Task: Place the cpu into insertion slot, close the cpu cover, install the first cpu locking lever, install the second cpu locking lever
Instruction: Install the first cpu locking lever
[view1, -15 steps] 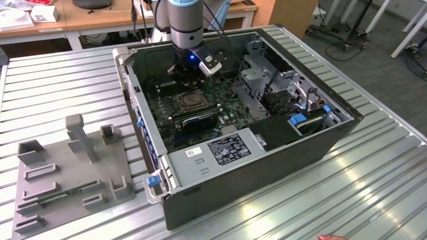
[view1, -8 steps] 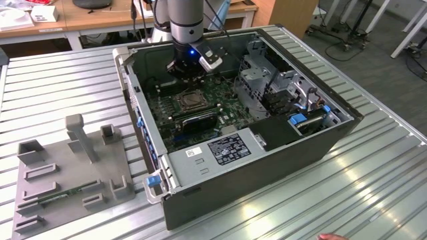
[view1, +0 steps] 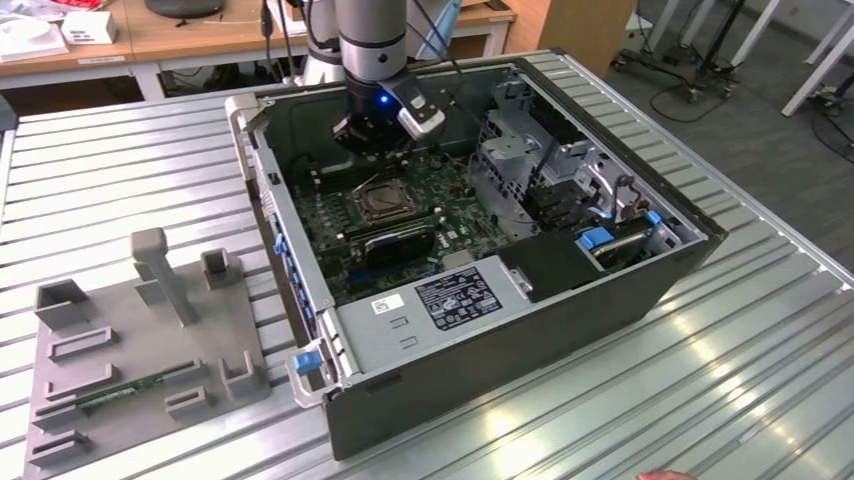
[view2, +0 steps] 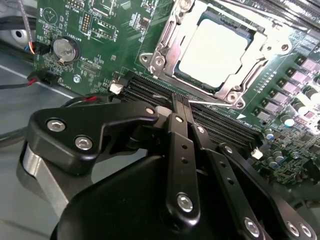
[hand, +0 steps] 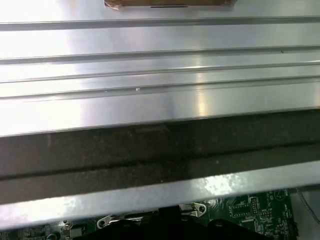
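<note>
In the computer case (view1: 534, 340) the cpu (view2: 212, 47) lies in the insertion slot (view2: 197, 82), cpu cover (view2: 165, 45) down, claw (view2: 181, 102) closed nearby

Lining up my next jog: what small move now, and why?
Probably ease the shut gripper onto the thin lever rod beside its tips: the cpu is seated, the cpu cover lies flat around it, and whether that rod is hooked is unclear.
</note>
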